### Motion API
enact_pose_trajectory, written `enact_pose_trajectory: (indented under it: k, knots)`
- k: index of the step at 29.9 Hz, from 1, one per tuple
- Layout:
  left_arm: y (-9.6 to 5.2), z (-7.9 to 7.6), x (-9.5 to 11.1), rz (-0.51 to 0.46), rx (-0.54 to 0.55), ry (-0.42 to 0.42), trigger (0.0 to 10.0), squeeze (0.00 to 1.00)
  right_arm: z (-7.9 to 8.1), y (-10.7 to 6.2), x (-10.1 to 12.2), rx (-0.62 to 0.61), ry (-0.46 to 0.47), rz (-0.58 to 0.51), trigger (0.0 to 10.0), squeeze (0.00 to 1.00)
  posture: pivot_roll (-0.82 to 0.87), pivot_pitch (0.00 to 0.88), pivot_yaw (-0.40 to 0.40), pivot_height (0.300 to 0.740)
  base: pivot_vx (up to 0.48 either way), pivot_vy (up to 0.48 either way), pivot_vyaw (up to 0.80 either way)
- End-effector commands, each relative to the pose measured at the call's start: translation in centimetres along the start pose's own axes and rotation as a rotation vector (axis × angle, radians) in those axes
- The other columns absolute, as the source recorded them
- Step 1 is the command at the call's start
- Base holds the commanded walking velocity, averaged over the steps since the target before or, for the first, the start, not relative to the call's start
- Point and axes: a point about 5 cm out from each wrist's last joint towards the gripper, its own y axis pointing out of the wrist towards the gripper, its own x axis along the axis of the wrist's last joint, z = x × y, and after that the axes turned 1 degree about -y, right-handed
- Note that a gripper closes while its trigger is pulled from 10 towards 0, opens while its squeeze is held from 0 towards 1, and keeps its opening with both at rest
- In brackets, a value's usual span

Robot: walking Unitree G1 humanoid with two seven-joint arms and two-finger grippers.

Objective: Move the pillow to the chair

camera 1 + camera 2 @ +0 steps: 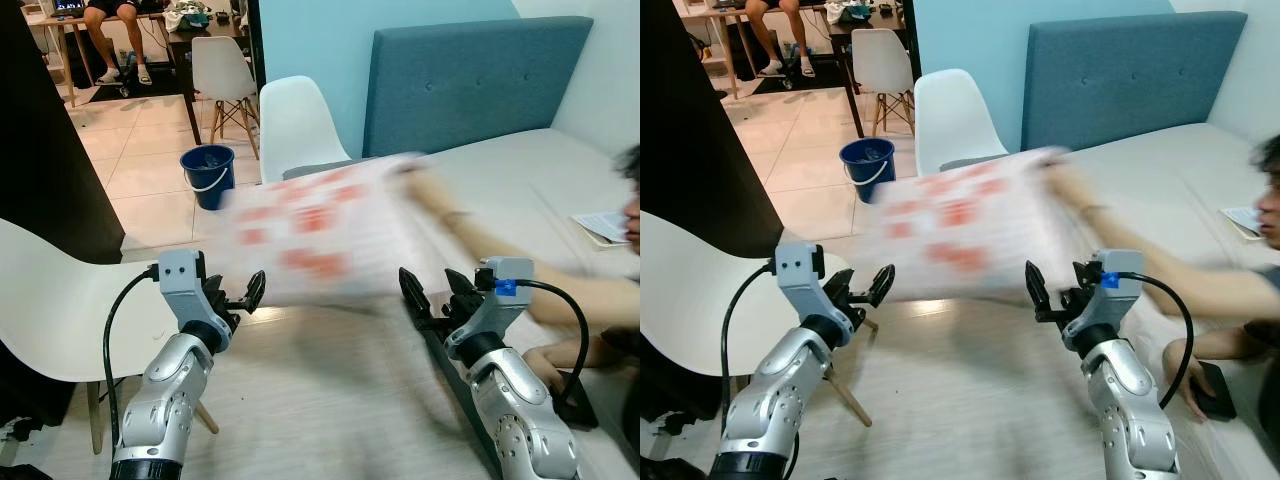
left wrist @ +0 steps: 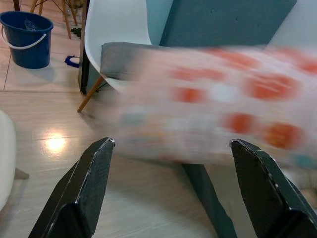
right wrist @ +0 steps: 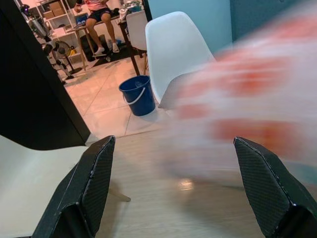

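Landmark: the bed with the blue headboard.

Pillow: white with red-orange patches, badly blurred, off the mattress at the near corner of the bed, held out by a person's arm reaching in from the bed's far side. It hangs between my two claws and slightly beyond them. No contact with either that I can see.

Left claw: raised over the open floor, fingers spread apart, nothing between them. In the left wrist view the pillow spans the whole gap ahead of the fingers.

Right claw: raised over the bed, fingers likewise spread, empty. The pillow's lower edge is just above it.

Chairs: one white chair sits off the bed's near corner, beside my left arm; a second white chair stands by the headboard. Which one is the target I cannot tell.

Handling judgement: looks light, soft, easily squashed, with a fabric cover that gives grip. It will sag if pinched at one corner. Best bet is one claw on each side edge, closing deep into the stuffing, not on the cover alone. Not fragile.
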Motion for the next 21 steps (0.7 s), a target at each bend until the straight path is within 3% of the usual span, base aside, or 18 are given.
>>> enact_pose_trajectory:
  k: [1,21]
  knots:
    - [0.02,0.25,-0.12,0.002,0.004,-0.009,10.0,0.0,0.07,0.21,-0.01,0.008,0.007,-0.007,10.0,0.0,-0.11,0.005,0.028,0.74,0.0,0.0,0.0]
    - [0.07,0.13,-0.13,0.001,0.001,-0.014,10.0,0.0,-0.07,0.24,0.07,0.01,0.009,-0.006,10.0,0.0,-0.12,0.006,0.025,0.74,0.0,0.0,0.0]
